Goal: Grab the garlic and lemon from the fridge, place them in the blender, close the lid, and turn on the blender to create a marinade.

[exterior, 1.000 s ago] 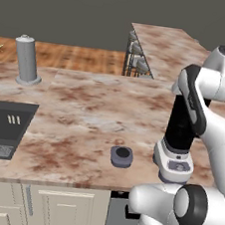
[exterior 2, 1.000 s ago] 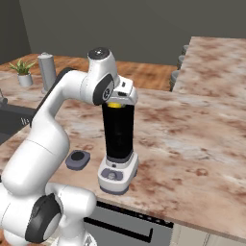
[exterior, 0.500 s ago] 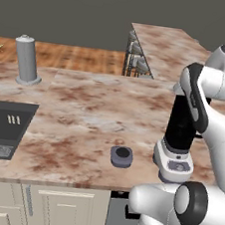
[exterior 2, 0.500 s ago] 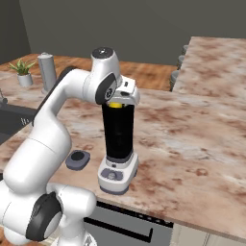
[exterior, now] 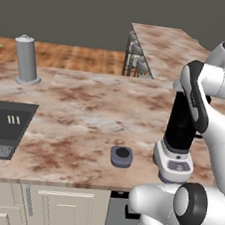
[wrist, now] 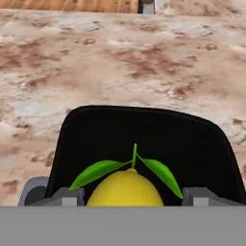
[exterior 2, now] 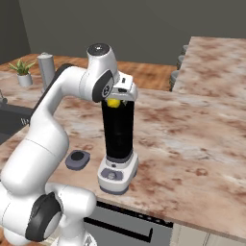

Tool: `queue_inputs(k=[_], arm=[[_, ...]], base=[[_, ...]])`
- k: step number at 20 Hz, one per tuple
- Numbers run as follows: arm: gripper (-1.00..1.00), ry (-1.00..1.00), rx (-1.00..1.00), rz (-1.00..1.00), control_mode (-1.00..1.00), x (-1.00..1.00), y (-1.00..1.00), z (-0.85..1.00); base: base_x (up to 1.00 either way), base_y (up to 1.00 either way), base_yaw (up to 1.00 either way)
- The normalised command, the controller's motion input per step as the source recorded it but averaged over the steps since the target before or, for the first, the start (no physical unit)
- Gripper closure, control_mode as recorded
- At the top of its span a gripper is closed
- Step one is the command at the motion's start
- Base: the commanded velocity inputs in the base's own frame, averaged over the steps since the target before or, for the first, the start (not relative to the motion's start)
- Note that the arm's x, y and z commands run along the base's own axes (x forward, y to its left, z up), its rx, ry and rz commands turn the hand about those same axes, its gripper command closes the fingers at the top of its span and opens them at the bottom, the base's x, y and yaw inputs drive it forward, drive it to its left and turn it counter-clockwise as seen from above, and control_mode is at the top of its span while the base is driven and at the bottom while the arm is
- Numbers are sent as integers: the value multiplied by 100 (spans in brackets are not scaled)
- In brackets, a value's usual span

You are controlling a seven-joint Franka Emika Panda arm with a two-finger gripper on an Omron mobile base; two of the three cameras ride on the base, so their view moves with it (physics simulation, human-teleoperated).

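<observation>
One blender (exterior 2: pixel 118 144), black jar on a pale base, near right on the counter; one lemon (wrist: pixel 126 190) bearing two green leaves at the jar's mouth; one dark lid (exterior: pixel 121 156) lying left of the blender; one grey canister (exterior: pixel 27 60) far left; one potted plant (exterior 2: pixel 23 72) beside it; one sink (exterior: pixel 2 129) near left

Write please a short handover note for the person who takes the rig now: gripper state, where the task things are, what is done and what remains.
Gripper: open, right above the mouth of the blender, with the lemon between its fingers at the jar's top.
Blender: stands on the counter near the front edge, uncovered.
Lid: lies on the counter beside the blender's base, apart from it.
Garlic: cannot tell from the pictures whether it is already in the jar.
Done: lemon brought to the jar.
Left: confirm the garlic, put the lid on, press the front button.
</observation>
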Motion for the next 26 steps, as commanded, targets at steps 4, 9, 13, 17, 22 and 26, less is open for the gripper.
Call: queue_inputs(k=[4,9,13,17,22,26], arm=[[-100,0,0,0,-100,0,22,0],[-100,4,0,0,-100,0,0,-21],[-100,8,0,0,-100,0,0,-10],[-100,10,0,0,-100,0,0,-23],[-100,1,0,0,-100,-45,0,-9],[-100,0,0,0,-100,-39,0,0]], base=[[0,0,0],[0,0,0],[0,0,0],[0,0,0],[0,0,0],[0,0,0]])
